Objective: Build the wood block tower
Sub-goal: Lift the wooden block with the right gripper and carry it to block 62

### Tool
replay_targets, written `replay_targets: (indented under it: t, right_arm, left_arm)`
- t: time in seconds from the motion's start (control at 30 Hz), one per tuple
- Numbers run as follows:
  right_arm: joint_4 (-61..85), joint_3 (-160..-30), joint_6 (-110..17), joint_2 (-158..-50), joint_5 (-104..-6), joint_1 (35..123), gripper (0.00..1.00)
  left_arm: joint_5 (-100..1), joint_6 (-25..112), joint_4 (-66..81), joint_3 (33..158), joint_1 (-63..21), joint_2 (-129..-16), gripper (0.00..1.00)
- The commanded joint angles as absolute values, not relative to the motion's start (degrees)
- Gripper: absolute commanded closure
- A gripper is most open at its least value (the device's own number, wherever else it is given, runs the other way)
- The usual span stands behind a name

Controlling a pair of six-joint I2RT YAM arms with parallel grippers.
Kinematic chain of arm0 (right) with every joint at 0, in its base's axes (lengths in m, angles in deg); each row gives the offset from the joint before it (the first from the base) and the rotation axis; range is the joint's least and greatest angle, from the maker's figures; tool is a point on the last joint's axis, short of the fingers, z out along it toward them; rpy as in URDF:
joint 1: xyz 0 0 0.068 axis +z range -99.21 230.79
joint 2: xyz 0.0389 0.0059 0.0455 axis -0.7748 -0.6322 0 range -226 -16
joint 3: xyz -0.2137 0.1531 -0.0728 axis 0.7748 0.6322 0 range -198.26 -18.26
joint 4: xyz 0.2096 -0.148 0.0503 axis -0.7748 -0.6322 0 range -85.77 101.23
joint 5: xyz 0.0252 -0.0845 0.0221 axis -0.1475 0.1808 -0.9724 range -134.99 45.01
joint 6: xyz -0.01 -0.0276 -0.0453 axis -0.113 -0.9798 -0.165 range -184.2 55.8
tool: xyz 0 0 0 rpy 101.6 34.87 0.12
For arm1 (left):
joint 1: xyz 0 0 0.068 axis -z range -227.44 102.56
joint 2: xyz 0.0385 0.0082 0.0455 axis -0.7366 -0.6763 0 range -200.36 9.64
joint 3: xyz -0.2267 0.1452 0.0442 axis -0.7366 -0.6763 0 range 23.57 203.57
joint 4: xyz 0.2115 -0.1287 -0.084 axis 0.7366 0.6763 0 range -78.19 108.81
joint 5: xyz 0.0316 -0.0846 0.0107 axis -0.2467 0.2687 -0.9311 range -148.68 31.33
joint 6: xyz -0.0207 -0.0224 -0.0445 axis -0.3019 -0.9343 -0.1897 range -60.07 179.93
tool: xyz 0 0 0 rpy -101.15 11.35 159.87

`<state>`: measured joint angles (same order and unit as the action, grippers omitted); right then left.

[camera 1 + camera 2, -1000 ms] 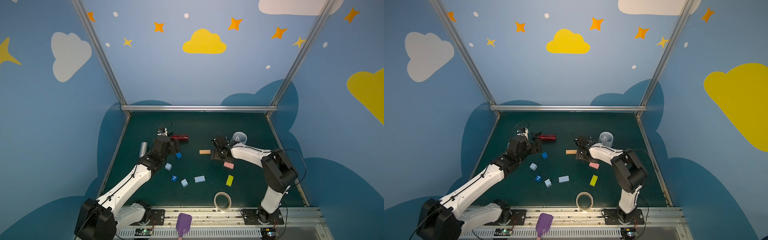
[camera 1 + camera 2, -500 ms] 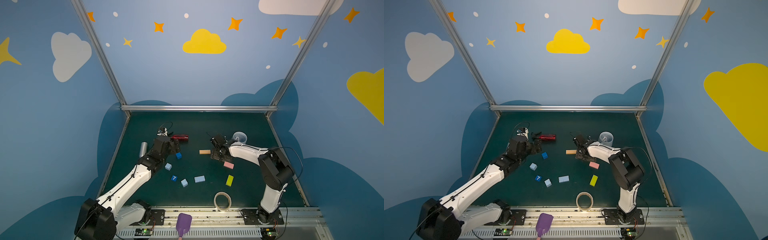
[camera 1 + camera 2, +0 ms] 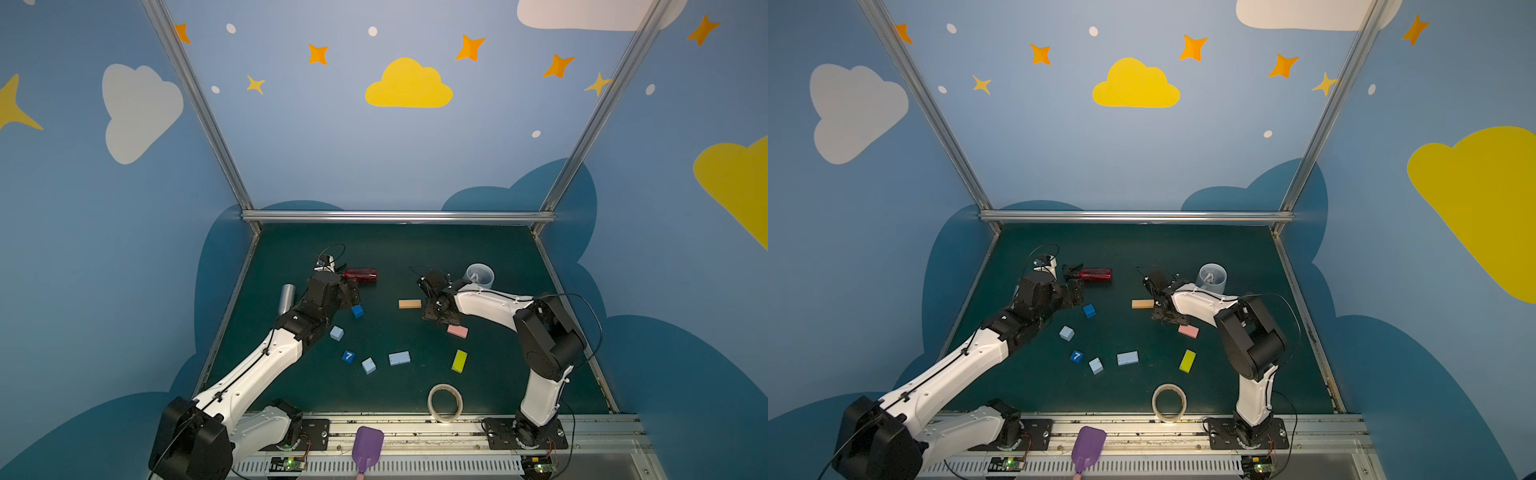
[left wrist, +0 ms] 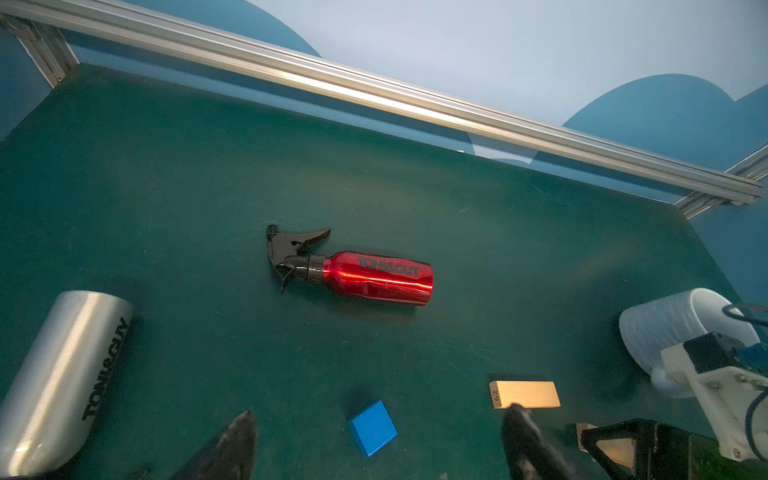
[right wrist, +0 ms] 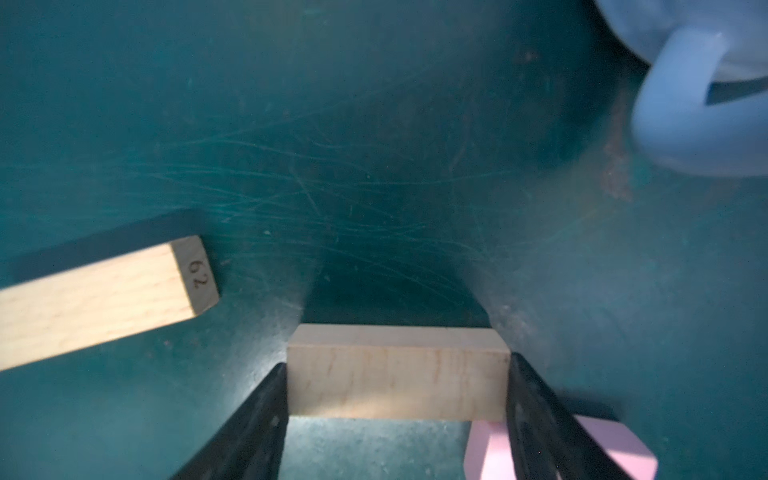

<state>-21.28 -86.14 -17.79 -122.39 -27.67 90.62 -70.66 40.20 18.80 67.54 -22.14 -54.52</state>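
The bottle (image 4: 378, 277) is glossy red metal with a black plastic head; the can (image 4: 62, 374), brushed metal. The block (image 5: 397, 374) is bare grained wood; the mat (image 5: 332, 187) matt, scratched.

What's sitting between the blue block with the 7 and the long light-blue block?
A small light-blue cube sits between the 7 block and the long light-blue block, touching neither. Both top views show it.
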Motion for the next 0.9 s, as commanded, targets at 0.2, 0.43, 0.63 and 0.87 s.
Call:
replay_targets:
  t: [0.2, 0.43, 0.63, 0.87]
  right_arm:
    - [-24.00, -89.91, -20.31, -122.87, -28.22, 93.33, 0.38]
    - [-26.52, -95.15, -23.05, -125.73, -28.53, 97.31, 0.38]
    - [-26.88, -98.93, -24.68, -128.77, -29.76, 99.22, 0.38]
    - [-26.43, -100.88, -25.93, -131.03, -30.95, 99.51, 0.38]
  left_arm:
    - [-71.29, 40.77, 19.29, 66.62, -21.88, -53.27, 0.09]
    - [-71.33, 40.85, 19.57, 66.64, -21.90, -53.21, 0.08]
    - [-71.34, 40.73, 19.55, 66.49, -21.90, -52.79, 0.08]
    - [-71.75, 40.78, 19.55, 66.37, -21.87, -52.51, 0.08]
